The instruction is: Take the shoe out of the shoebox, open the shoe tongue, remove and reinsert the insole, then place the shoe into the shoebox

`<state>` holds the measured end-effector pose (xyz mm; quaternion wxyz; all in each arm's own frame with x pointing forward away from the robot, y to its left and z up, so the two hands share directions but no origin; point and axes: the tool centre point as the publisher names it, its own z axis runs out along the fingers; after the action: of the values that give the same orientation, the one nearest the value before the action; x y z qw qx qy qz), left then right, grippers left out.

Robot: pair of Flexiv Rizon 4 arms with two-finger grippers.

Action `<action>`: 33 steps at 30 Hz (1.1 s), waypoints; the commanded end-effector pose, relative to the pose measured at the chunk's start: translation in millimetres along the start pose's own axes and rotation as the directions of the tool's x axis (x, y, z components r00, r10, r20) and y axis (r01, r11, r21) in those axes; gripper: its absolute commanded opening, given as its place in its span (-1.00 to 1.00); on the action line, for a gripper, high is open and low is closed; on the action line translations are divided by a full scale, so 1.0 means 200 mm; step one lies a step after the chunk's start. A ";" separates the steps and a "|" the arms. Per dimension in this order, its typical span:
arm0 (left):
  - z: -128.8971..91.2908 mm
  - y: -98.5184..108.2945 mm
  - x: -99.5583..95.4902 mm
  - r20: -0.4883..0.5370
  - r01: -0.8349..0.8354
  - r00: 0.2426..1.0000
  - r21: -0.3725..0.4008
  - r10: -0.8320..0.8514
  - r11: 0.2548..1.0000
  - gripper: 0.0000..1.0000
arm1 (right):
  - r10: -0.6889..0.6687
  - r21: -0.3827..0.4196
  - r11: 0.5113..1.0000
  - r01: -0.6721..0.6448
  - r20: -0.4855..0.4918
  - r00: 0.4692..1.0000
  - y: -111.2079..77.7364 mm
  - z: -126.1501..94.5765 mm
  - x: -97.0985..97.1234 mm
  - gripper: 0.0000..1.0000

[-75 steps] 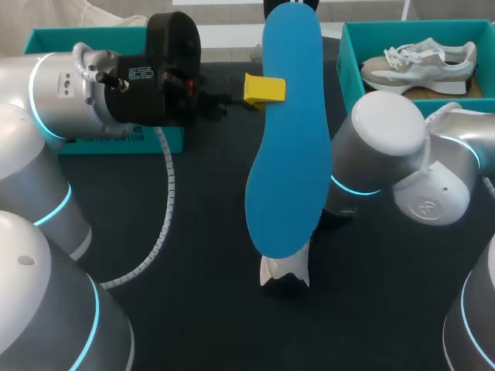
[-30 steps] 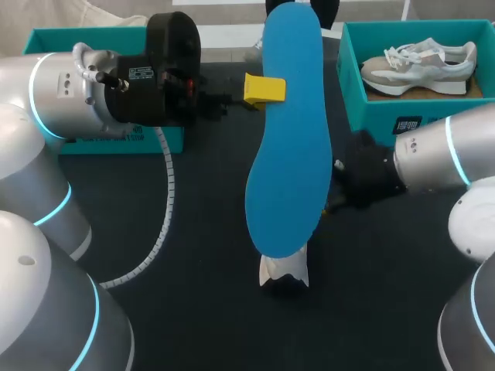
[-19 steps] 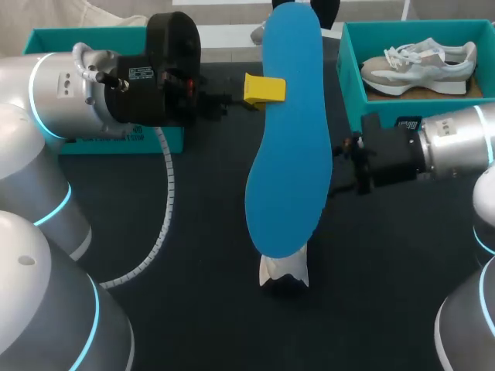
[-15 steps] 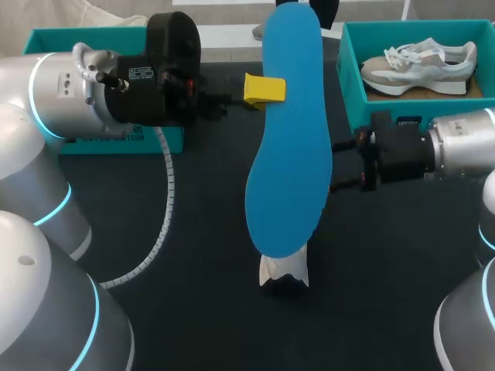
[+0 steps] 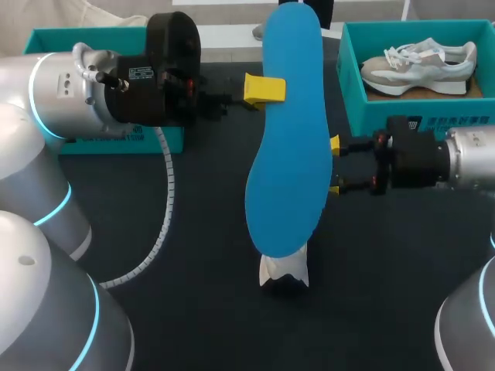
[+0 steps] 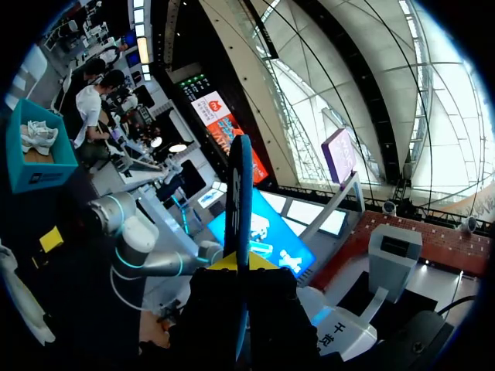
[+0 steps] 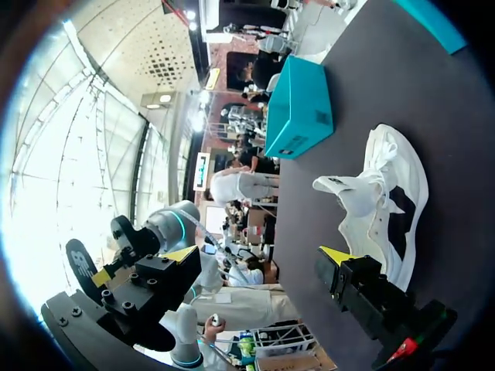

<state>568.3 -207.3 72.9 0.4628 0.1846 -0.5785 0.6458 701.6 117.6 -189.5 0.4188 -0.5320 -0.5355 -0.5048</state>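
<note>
Clamping one edge of the blue insole (image 5: 288, 139), the left gripper (image 5: 264, 89) holds it roughly flat, high above the white shoe (image 5: 284, 272) on the table (image 5: 193, 232); the right gripper (image 5: 334, 165) sits beside the opposite edge, fingers spread apart

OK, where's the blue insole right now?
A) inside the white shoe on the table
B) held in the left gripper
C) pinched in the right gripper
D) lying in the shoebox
B: the left gripper is clamped on the blue insole above the table; the right gripper stands open beside it.
</note>
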 end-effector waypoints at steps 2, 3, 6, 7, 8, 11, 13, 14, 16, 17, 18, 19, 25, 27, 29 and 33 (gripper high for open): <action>0.00 0.01 0.00 0.000 0.000 1.000 0.003 0.000 1.000 -1.00 | 0.001 -0.001 1.000 -0.001 0.003 1.000 0.00 0.00 0.00 1.00; 0.00 0.01 0.00 0.000 0.000 1.000 0.003 0.000 1.000 -1.00 | 0.001 -0.001 1.000 -0.001 0.003 1.000 0.00 0.00 0.00 1.00; 0.00 0.01 0.00 0.000 0.000 1.000 0.003 0.000 1.000 -1.00 | 0.001 -0.001 1.000 -0.001 0.003 1.000 0.00 0.00 0.00 1.00; 0.00 0.01 0.00 0.000 0.000 1.000 0.003 0.000 1.000 -1.00 | 0.001 -0.001 1.000 -0.001 0.003 1.000 0.00 0.00 0.00 1.00; 0.00 0.01 0.00 0.000 0.000 1.000 0.003 0.000 1.000 -1.00 | 0.001 -0.001 1.000 -0.001 0.003 1.000 0.00 0.00 0.00 1.00; -0.03 0.14 -0.06 0.025 -0.261 0.963 -0.161 0.268 0.952 -1.00 | 0.001 -0.001 1.000 -0.001 0.003 1.000 0.00 0.00 0.00 1.00; -0.08 0.19 -0.09 -0.003 -0.400 0.912 -0.231 0.410 0.887 -1.00 | 0.001 -0.001 1.000 -0.001 0.003 1.000 0.00 0.00 0.00 1.00; -0.11 0.21 -0.12 -0.036 -0.529 0.840 -0.282 0.542 0.801 -1.00 | 0.001 -0.001 1.000 -0.001 0.003 1.000 0.00 0.00 0.00 1.00; -0.15 0.22 -0.18 -0.015 -0.657 0.721 -0.335 0.693 0.676 -1.00 | 0.001 -0.001 1.000 -0.001 0.003 1.000 0.00 0.00 0.00 1.00; -0.18 0.23 -0.20 -0.035 -0.705 0.670 -0.344 0.742 0.620 -1.00 | 0.001 -0.001 1.000 -0.001 0.003 1.000 0.00 0.00 0.00 1.00; -0.20 0.23 -0.21 -0.038 -0.755 0.610 -0.330 0.792 0.566 -1.00 | 0.001 -0.001 1.000 -0.001 0.003 1.000 0.00 0.00 0.00 1.00; -0.22 0.23 -0.23 -0.050 -0.804 0.549 -0.304 0.834 0.511 -1.00 | 0.001 -0.001 1.000 -0.001 0.003 1.000 0.00 0.00 0.00 1.00; -0.35 0.22 -0.36 -0.152 -0.950 0.093 -0.308 0.984 0.043 -1.00 | 0.001 -0.001 1.000 -0.001 0.003 1.000 0.00 0.00 0.00 1.00; -0.37 0.22 -0.39 -0.179 -0.949 -0.036 -0.302 0.983 -0.090 -1.00 | 0.001 -0.001 1.000 -0.001 0.003 1.000 0.00 0.00 0.00 1.00; -0.40 0.20 -0.41 -0.162 -0.947 -0.108 -0.284 0.981 -0.151 -1.00 | 0.001 -0.001 1.000 -0.001 0.003 1.000 0.00 0.00 0.00 1.00; -0.43 0.20 -0.44 -0.130 -0.944 -0.134 -0.285 0.982 -0.166 -1.00 | 0.001 -0.001 1.000 -0.001 0.003 1.000 0.00 0.00 0.00 1.00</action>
<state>603.6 -159.6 -40.0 0.1904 -0.0642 -0.6905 0.6948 701.2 116.5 -189.5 0.4187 -0.5319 -0.5359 -0.5046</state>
